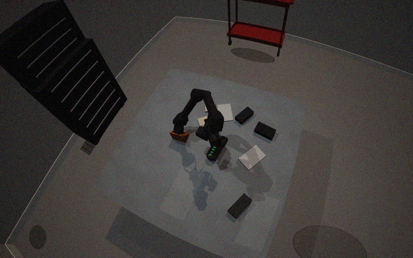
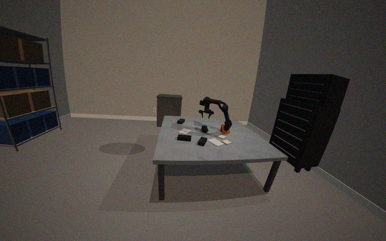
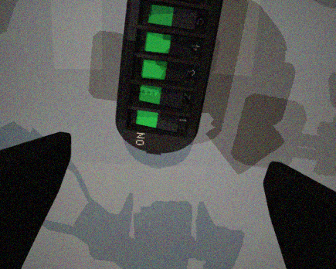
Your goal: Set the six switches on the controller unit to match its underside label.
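Controller unit [image 1: 213, 154] [image 2: 204, 129] [image 3: 164, 77] on surface [image 1: 144, 166] [image 2: 248, 148], near middle of top view, switches up. In wrist view, unit runs off upper edge, "ON" end nearest centre; green halves on left, numbers on right. Gripper [image 1: 213, 137] [image 2: 205, 117] [image 3: 171, 159] hangs above surface, fingers wide apart, nothing between. Dark box [image 1: 239, 205] [image 2: 180, 121] sits lower right of top frame.

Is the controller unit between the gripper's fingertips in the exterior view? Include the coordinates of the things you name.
No, the gripper [image 1: 217, 141] [image 2: 205, 116] [image 3: 171, 159] hangs above the controller unit [image 1: 214, 154] [image 2: 204, 129] [image 3: 162, 143].
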